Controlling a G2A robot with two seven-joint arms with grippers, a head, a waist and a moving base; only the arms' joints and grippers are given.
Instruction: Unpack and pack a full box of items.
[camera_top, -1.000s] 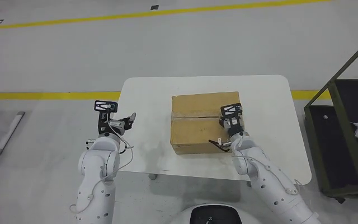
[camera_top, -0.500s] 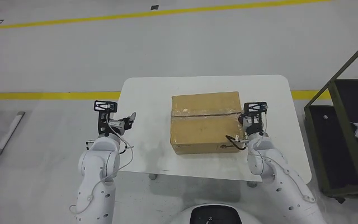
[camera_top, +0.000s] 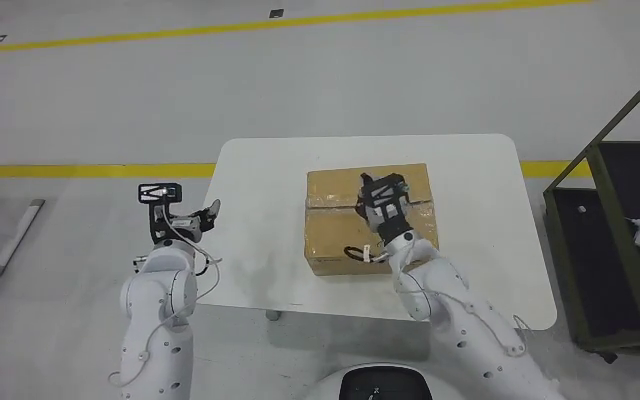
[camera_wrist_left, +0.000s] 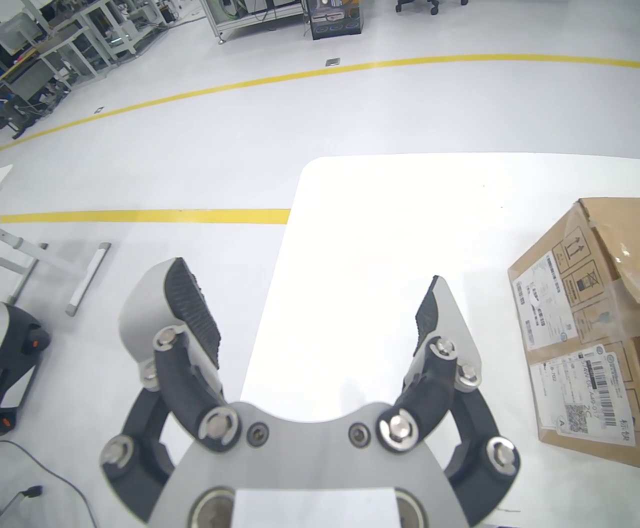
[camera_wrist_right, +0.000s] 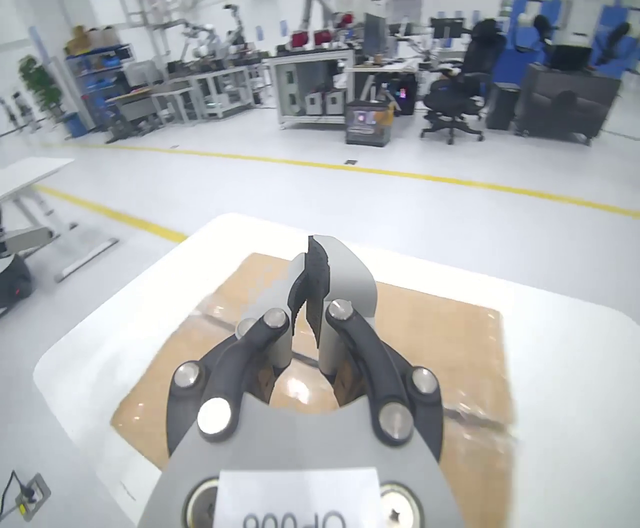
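While the cardboard box (camera_top: 340, 235) sits closed near the middle of the white table (camera_top: 480, 170), a strip of clear tape (camera_top: 335, 208) running along the seam where its top flaps meet, the top view puts the right gripper (camera_top: 383, 200) over the box's lid, close to that seam. In the same view the left gripper (camera_top: 208, 211) hangs at the table's left edge, well apart from the box. A green cart (camera_top: 600, 200) stands on the floor beyond the table's right side. In the left wrist view the left gripper (camera_wrist_left: 306, 275) is spread wide with nothing between its ribbed pads (camera_wrist_left: 192, 310), poised above the bare table (camera_wrist_left: 375, 225) edge. The box (camera_wrist_left: 575, 325) lies off to one side there, with printed labels on its side face. In the right wrist view the right gripper (camera_wrist_right: 314, 250) has its fingers pressed together, pads meeting and gripping nothing. It is held above the box (camera_wrist_right: 430, 340), whose taped lid lies beneath it. The glossy tape (camera_wrist_right: 295, 380) shows just under the fingers, with the table (camera_wrist_right: 560, 360) around the box. Whether the fingertips touch the lid cannot be told.
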